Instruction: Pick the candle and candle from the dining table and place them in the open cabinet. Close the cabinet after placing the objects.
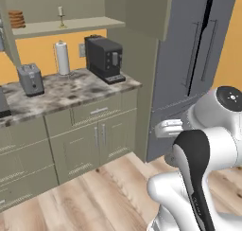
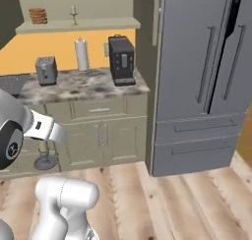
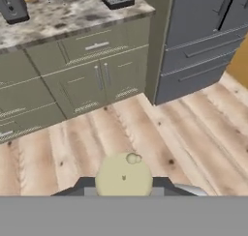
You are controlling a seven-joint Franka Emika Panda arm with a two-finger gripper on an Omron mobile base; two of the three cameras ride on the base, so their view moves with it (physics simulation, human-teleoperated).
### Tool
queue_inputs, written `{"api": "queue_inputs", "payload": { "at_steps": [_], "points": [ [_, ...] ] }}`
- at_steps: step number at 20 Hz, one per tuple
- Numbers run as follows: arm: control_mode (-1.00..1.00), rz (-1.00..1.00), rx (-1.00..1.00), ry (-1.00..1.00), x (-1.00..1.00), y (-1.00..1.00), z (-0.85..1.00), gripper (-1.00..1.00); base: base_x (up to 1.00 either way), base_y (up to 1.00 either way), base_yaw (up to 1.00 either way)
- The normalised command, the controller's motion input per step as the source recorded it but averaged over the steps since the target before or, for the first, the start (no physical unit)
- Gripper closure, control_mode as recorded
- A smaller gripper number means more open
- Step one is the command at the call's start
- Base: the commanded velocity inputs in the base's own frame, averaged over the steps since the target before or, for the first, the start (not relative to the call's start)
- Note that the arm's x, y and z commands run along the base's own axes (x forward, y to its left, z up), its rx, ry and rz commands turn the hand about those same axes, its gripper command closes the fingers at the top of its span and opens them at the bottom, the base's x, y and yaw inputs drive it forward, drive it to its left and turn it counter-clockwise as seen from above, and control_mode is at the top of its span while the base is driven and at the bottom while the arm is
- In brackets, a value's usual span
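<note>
Gripper (image 3: pixel 124 182): closed on greyish candle (image 3: pixel 124 176); risk of slipping in transit to cabinet shelf (image 1: pixel 71 26), beside shelved cream candle (image 1: pixel 60 11).

Light is even and flat throughout, moderately bright, with no clear source and no glare. Shadows are soft: a dim band lies under the counter (image 1: pixel 71 90) overhang and inside the shelf (image 1: pixel 66 26) recess. All three renders are slightly soft and low in detail, without edge distortion.
</note>
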Motion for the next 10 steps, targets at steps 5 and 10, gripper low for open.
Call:
{"api": "queue_inputs", "payload": {
  "at_steps": [5,10],
  "points": [
    [1.0,0.0,0.0,0.0,0.0,0.0,0.0,1.0,0.71,-0.19,0.52],
    [1.0,0.0,0.0,0.0,0.0,0.0,0.0,1.0,0.65,-0.33,0.49]
  ]
}}
